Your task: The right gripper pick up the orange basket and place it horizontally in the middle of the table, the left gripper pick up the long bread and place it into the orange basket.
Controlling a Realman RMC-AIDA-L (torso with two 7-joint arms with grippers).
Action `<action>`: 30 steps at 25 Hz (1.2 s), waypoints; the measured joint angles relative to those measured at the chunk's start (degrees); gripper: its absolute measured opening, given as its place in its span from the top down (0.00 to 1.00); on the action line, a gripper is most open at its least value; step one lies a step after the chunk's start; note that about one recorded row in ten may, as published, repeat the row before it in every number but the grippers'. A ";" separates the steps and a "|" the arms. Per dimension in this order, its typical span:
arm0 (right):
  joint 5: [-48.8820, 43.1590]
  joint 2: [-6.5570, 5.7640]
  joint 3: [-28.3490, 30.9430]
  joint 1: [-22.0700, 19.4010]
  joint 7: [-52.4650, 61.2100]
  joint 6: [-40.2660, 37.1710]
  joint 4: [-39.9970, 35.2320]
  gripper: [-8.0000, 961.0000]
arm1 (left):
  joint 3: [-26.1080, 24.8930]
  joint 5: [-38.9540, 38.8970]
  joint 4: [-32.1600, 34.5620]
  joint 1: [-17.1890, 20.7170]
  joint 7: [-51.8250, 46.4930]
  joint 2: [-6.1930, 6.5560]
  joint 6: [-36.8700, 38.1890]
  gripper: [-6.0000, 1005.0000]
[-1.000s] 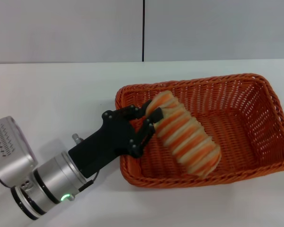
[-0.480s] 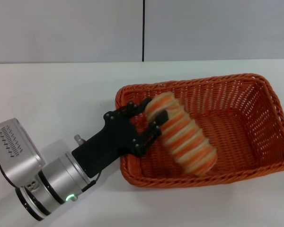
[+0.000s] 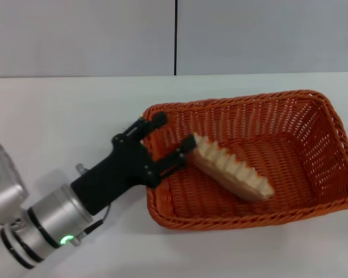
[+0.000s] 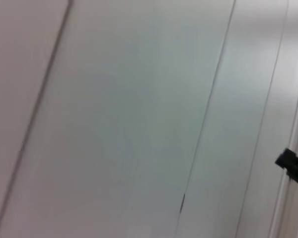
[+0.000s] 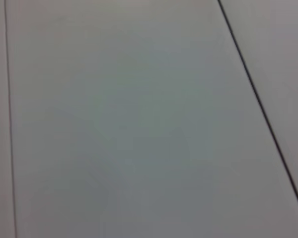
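Note:
The orange basket [image 3: 313, 145] lies lengthwise on the white table [image 3: 64, 116], right of centre in the head view. The long bread [image 3: 232, 169] rests inside it, tipped on its side, so its pale flat underside and ridged edge show. My left gripper [image 3: 174, 136], a black claw, hovers over the basket's left rim with its fingers spread open; one fingertip is close to the bread's near end, but nothing is held between the fingers. The right gripper is out of view. Both wrist views show grey wall panels, the left one also a black gripper finger at its right edge.
A grey wall with a dark vertical seam [image 3: 176, 37] runs behind the table. The left arm's silver wrist [image 3: 43, 226] lies low over the table's front left. White tabletop surrounds the basket on the left and front.
The left gripper let go of the bread, opened and drew back slightly to the left. The bread dropped into the basket and rolled from stripes-up onto its side.

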 joint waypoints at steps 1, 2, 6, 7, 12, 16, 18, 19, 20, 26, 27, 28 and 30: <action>0.01 0.04 0.27 0.09 0.00 0.01 0.00 0.61 | -0.12 -0.03 1.79 0.69 -1.26 0.01 2.04 0.27; 0.00 0.09 0.48 0.19 0.00 0.01 0.00 0.61 | -0.16 -0.11 2.74 1.09 -1.75 0.03 2.99 0.24; -0.01 0.21 0.58 0.57 -0.67 -0.50 0.02 0.61 | -1.36 -0.47 10.69 4.00 -7.44 0.04 10.75 0.21; -0.01 0.27 0.61 0.63 -1.15 -0.80 0.12 0.61 | -1.97 -0.47 12.33 4.69 -8.84 0.04 12.04 0.21; 0.29 0.43 1.52 2.52 -5.01 -2.70 4.02 0.61 | -5.73 -0.49 17.25 7.31 -13.36 0.04 15.06 0.21; 0.43 0.53 3.83 5.35 -8.28 -3.69 8.37 0.61 | -7.91 -0.50 19.33 9.06 -15.49 0.04 15.78 0.21; 0.81 0.58 4.77 6.35 -9.08 -3.79 10.29 0.61 | -11.59 -0.52 21.76 13.10 -16.52 0.04 17.08 0.21; 0.81 0.58 4.77 6.35 -9.08 -3.79 10.29 0.61 | -12.81 -0.54 22.05 14.29 -15.78 0.04 17.73 0.21; 1.15 0.58 5.22 6.78 -9.23 -3.81 11.24 0.61 | -12.81 -0.54 22.05 14.29 -15.78 0.04 17.73 0.21; 1.83 0.55 5.18 9.33 -11.16 -5.58 13.79 0.60 | -19.59 -0.55 21.85 18.91 -11.03 -0.05 18.79 0.22; 1.83 0.55 5.18 9.33 -11.16 -5.58 13.79 0.60 | -19.59 -0.55 21.85 18.91 -11.03 -0.05 18.79 0.22; 1.72 0.59 5.06 10.01 -11.68 -5.88 13.91 0.60 | -20.74 -0.56 21.99 19.39 -11.18 -0.04 18.44 0.22; 1.57 0.59 4.87 10.44 -12.43 -6.14 14.05 0.60 | -20.90 -0.55 21.99 19.51 -11.20 -0.05 18.23 0.22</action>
